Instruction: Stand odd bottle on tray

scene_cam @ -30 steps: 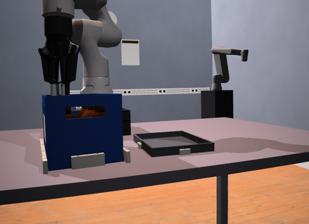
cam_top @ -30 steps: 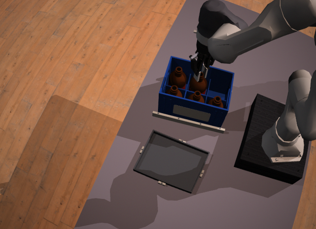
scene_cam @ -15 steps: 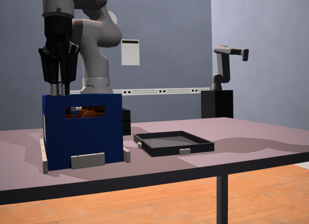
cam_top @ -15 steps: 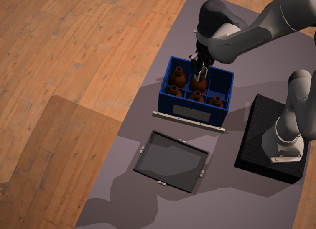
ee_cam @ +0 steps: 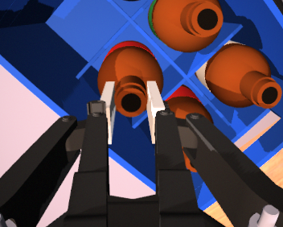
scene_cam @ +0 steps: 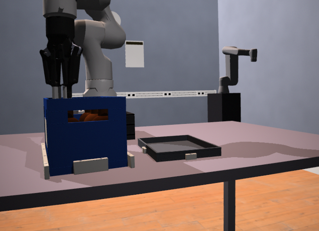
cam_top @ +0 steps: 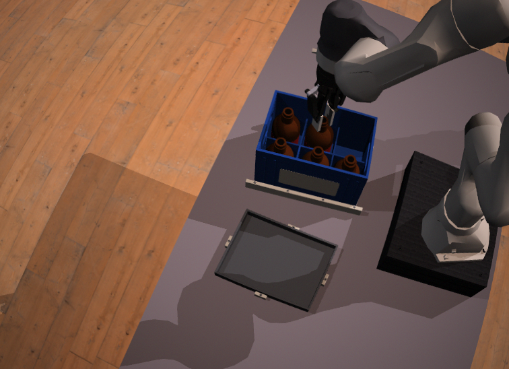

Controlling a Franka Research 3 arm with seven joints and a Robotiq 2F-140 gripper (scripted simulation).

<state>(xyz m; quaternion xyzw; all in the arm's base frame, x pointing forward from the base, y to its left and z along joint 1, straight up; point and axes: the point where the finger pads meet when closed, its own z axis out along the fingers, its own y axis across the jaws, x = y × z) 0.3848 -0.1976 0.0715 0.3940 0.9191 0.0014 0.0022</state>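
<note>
The blue crate (cam_top: 265, 169) (scene_cam: 85, 140) (ee_cam: 125, 153) stands level, with five brown bottles upright in it. My gripper (cam_top: 324, 122) (scene_cam: 60, 93) (ee_cam: 130, 95) points down and is shut on the neck of the back-row middle bottle (cam_top: 320, 138) (ee_cam: 129, 66), which has a red label. The back-left bottle (cam_top: 285, 126) (ee_cam: 185, 105) is partly behind a finger in the wrist view. The front row holds a left bottle (cam_top: 280, 147) (ee_cam: 235, 74), a middle one (cam_top: 317, 156) (ee_cam: 183, 36) and a right one (cam_top: 349, 165). The dark tray (cam_top: 271, 258) (scene_cam: 181, 145) holds nothing. Neck differences are too small to tell.
The back-right compartment (cam_top: 349, 153) (ee_cam: 80, 28) has no bottle. Pale stop strips (cam_top: 303, 196) (scene_cam: 90, 165) border the crate, and small blocks (cam_top: 260, 295) (scene_cam: 190, 156) border the tray. The arm's black base block (cam_top: 399, 233) stands right of both.
</note>
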